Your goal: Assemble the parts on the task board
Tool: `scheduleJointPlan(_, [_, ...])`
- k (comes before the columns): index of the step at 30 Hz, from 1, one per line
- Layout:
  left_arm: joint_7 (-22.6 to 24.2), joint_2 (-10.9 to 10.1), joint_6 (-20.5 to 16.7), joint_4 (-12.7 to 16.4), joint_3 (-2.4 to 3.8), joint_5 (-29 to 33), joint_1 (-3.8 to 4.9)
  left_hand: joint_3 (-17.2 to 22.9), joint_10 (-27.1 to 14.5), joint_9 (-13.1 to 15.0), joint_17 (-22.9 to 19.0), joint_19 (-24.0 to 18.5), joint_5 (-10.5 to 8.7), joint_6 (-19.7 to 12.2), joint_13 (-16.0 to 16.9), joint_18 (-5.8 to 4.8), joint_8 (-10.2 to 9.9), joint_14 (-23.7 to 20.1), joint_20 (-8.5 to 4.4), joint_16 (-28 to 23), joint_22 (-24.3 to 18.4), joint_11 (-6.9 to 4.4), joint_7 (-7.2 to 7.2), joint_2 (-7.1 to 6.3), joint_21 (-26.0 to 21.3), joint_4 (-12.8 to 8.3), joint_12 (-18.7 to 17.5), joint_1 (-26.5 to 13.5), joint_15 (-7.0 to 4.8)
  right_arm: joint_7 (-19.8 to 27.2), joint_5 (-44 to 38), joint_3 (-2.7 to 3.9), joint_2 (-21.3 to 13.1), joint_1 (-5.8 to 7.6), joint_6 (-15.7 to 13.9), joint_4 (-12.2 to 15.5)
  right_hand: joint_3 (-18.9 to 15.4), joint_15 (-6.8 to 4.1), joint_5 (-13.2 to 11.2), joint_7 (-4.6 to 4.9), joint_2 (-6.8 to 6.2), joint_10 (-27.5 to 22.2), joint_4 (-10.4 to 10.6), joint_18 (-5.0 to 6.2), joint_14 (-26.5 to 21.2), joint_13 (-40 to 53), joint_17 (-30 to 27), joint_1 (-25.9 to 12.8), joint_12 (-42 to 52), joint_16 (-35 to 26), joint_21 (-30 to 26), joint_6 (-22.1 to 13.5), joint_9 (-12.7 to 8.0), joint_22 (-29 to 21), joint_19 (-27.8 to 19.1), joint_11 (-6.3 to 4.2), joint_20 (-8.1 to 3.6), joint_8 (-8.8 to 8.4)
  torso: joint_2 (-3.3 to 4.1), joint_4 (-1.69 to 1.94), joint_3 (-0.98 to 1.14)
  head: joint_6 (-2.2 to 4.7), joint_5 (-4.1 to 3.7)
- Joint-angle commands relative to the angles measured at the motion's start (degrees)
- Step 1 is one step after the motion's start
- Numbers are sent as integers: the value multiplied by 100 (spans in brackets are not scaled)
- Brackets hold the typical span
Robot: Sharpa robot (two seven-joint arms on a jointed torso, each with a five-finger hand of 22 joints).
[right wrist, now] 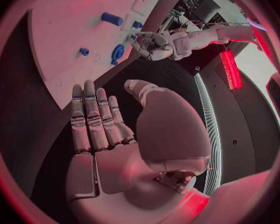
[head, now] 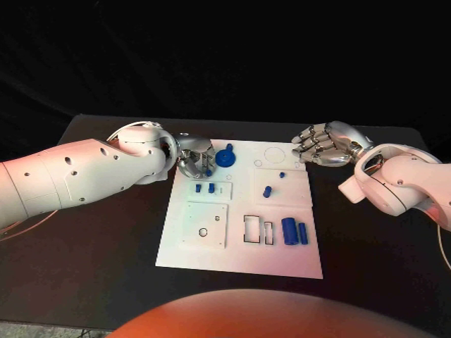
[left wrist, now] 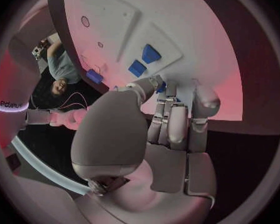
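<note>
Head view shows the task board [head: 241, 243] lying in the middle of the black table [head: 94, 267], with most of the blue parts not yet put together, so I judge the work is at an early stage. The left hand [head: 192, 156] is over the far left corner of the board, and its fingers are curled toward a round blue part [head: 225, 157] there; whether they really hold it or only touch it I cannot tell. The right hand [head: 324, 144] hangs just off the far right corner of the board, holding nothing, with its fingers straight and close side by side and the thumb apart. On the board, two small blue blocks [head: 204, 188] sit on the raised plate near the left hand, two small blue pegs are on the square plate beside it, and two blue cylinders [head: 294, 232] lie near the right edge. As for containers, the rectangular slots [head: 256, 229] next to the cylinders look open and unfilled, and the plate with two holes [head: 205, 225] has nothing in it, so these seats probably remain to be filled.
</note>
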Motion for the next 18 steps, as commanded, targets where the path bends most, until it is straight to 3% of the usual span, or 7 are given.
scheduleJointPlan(1, [-54,5,154,-1,-4,40,-5,-40,6,-19,-15,-23,23,-60,-6,-66,-37,-32,20,-22,700,37,14,-6,-41,12,-29,-50,-6,42,-36,0,5,-3,69,0,-1,4,-4,484,28,-26,-30,74,-24,-5,-5,-12,36,-27,-6,-16,-7,-10,0,3,7,27,1,0,0,1,1])
scheduleJointPlan(18, [-84,13,90,-25,-5,46,-4,-73,1,-43,-42,-28,89,-201,-4,-64,-114,-47,41,-18,697,55,44,-49,-53,26,-76,-123,13,12,-36,0,2,-4,94,-8,-2,6,-4,486,28,-29,-32,74,-26,-8,-11,-15,37,-31,-6,-21,-12,-20,-2,4,8,29,0,-2,1,1,-17])
